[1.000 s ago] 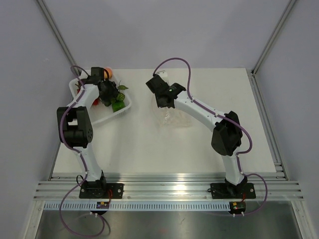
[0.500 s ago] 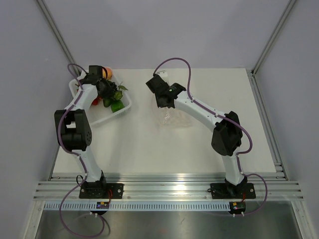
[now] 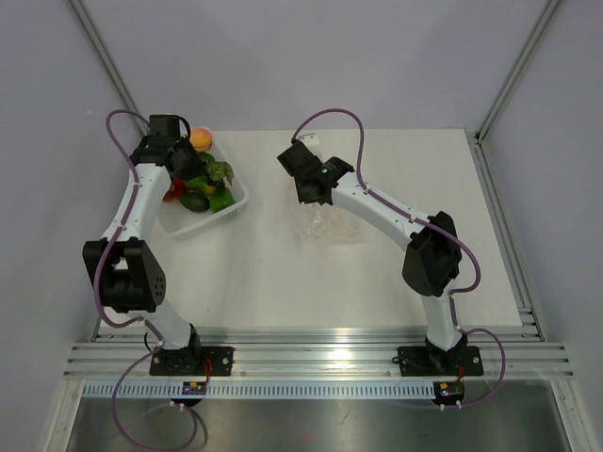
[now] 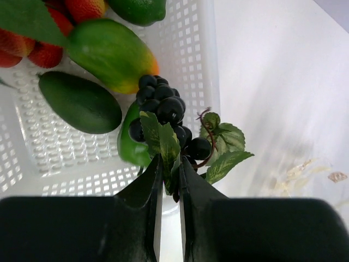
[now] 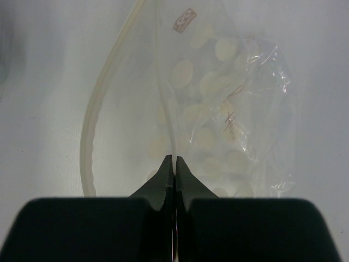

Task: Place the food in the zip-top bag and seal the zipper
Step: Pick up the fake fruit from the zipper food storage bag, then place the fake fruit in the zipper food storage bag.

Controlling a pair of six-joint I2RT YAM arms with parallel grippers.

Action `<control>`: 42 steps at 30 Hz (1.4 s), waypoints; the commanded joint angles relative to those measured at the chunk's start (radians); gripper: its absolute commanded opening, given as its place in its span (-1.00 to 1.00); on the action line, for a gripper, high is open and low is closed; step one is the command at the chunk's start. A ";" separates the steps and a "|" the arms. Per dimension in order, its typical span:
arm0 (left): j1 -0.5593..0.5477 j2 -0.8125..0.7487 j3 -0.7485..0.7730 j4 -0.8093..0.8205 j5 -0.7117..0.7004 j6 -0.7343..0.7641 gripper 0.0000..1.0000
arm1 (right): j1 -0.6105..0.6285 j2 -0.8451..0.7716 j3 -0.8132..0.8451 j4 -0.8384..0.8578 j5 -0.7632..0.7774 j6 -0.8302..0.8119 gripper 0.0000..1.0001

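White mesh plastic forms the tray [image 3: 198, 222], which sits at about ten o'clock on the table [image 3: 283, 292]. Its left rim is close to the table's left edge and the enclosure wall. The food is in it: an avocado [image 4: 80, 102], a mango [image 4: 112, 54], a lime [image 4: 139, 10], strawberries [image 4: 32, 46] and a green pepper [image 4: 130, 144]. A peach [image 3: 200, 138] sits at the tray's twelve o'clock corner.

The left gripper [image 4: 169, 177] reaches over the tray with its fingers drawn narrow. They pinch the leaves and stem of the dark grape bunch [image 4: 163, 106]. In the wrist view the grapes hang beside the tray's three o'clock wall, and two leaves spread past that rim over the table. Whether the bunch is clear of the pepper beneath it cannot be told.

A strip of bare tabletop separates the tray's right rim from the zip-top bag [image 5: 240, 109], which lies at the table's middle. The right gripper [image 5: 174, 164] is at the bag's twelve o'clock end, closed tight on one lip of the mouth. The other lip of the zipper [image 5: 90, 136] bows away toward nine o'clock in the wrist view, so the mouth gapes.

From the bag toward the three o'clock and six o'clock edges the tabletop shows bare white.
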 commanded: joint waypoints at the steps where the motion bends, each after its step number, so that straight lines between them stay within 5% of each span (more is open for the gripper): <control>1: 0.000 -0.117 0.040 -0.043 0.040 0.039 -1.00 | 0.004 -0.063 -0.002 -0.001 0.008 0.014 -1.00; 14: -0.053 -0.345 0.034 -0.109 0.328 0.031 -1.00 | 0.002 -0.055 0.055 0.068 -0.107 0.025 -1.00; 27: -0.099 -0.434 -0.119 0.150 0.672 -0.185 -1.00 | -0.002 -0.138 -0.018 0.216 -0.265 0.135 -1.00; 42: -0.101 -0.476 -0.075 0.245 0.724 -0.283 -1.00 | -0.004 -0.140 -0.071 0.260 -0.350 0.200 -1.00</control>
